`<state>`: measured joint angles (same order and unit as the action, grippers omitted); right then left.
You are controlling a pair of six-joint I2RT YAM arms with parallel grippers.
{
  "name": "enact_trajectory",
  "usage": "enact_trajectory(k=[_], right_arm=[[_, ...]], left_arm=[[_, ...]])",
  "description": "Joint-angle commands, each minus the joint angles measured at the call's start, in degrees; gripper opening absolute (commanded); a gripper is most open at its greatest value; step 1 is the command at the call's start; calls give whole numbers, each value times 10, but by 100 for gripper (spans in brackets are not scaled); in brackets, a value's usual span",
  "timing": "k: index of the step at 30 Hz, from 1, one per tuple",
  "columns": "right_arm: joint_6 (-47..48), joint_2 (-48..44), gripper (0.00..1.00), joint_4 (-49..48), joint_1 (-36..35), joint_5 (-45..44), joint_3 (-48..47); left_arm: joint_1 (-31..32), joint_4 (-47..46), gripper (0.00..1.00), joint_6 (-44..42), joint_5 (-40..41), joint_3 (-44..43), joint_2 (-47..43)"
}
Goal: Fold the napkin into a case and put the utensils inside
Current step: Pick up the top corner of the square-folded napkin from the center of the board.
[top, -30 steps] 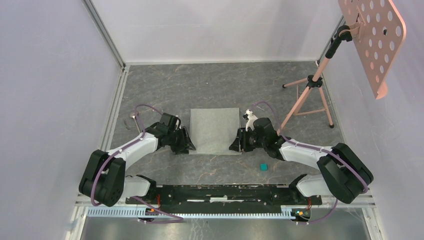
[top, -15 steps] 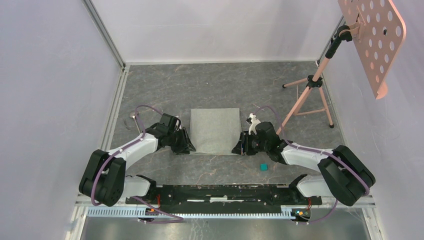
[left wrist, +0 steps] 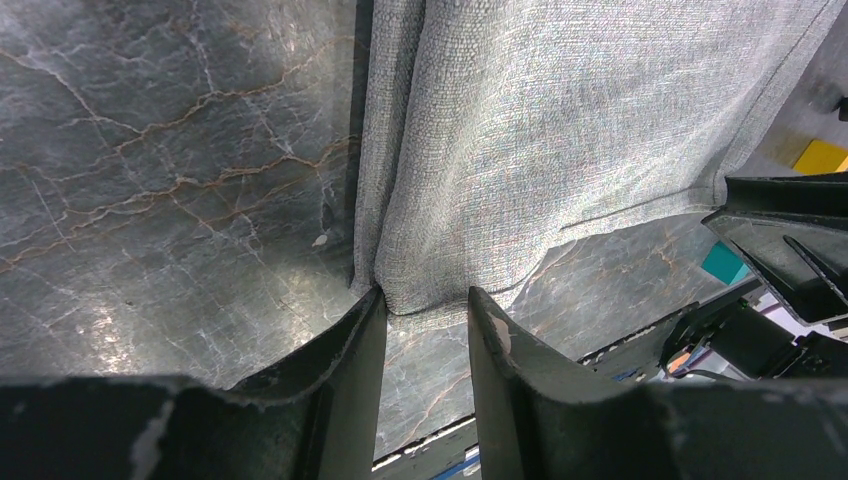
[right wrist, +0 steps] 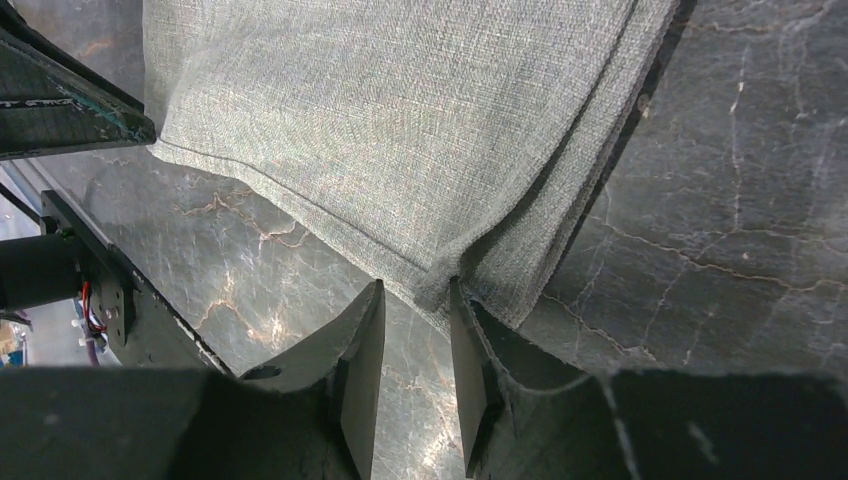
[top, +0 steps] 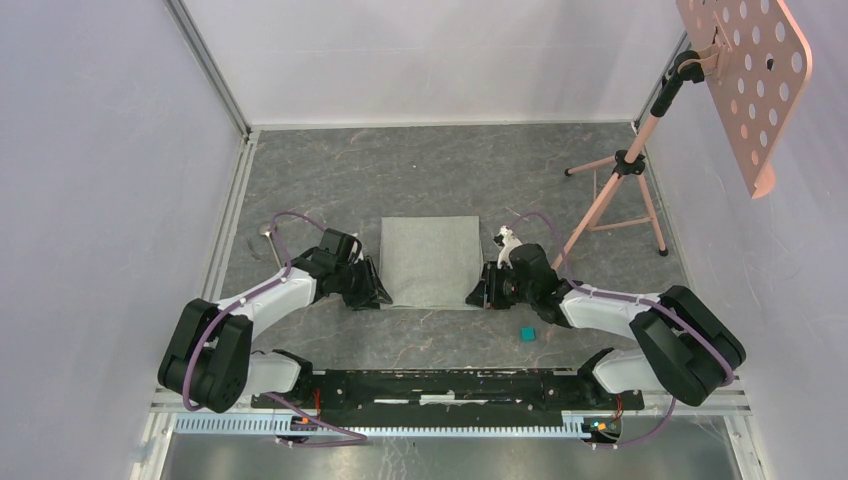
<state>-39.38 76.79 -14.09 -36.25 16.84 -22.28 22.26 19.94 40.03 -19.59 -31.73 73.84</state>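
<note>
The grey-green napkin (top: 430, 262) lies flat in the middle of the table, doubled along its side edges. My left gripper (top: 379, 297) is open at its near-left corner, and the wrist view shows the corner (left wrist: 440, 270) just at the open fingertips of the gripper (left wrist: 425, 295). My right gripper (top: 477, 296) is open at the near-right corner. There the folded edge (right wrist: 450, 270) sits between and against the fingertips of the gripper (right wrist: 416, 285). A silver spoon (top: 266, 235) lies to the left, behind the left arm. I cannot make out the fork.
A teal cube (top: 526, 333) lies near the right arm and also shows in the left wrist view (left wrist: 722, 262), with a yellow cube (left wrist: 820, 155) beside it. A tripod stand (top: 620, 190) with a perforated board stands at the back right. Walls enclose the table.
My right gripper has shifted slightly at the napkin's near-right corner. The left gripper and the napkin have barely moved.
</note>
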Motion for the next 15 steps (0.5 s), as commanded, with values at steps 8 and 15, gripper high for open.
enact_trajectory(k=[8, 15], right_arm=[[14, 2, 36, -4, -2, -42, -10], [34, 7, 3, 3, -4, -42, -44]], left_arm=[[2, -15, 42, -21, -5, 5, -9], [2, -12, 42, -24, 8, 10, -10]])
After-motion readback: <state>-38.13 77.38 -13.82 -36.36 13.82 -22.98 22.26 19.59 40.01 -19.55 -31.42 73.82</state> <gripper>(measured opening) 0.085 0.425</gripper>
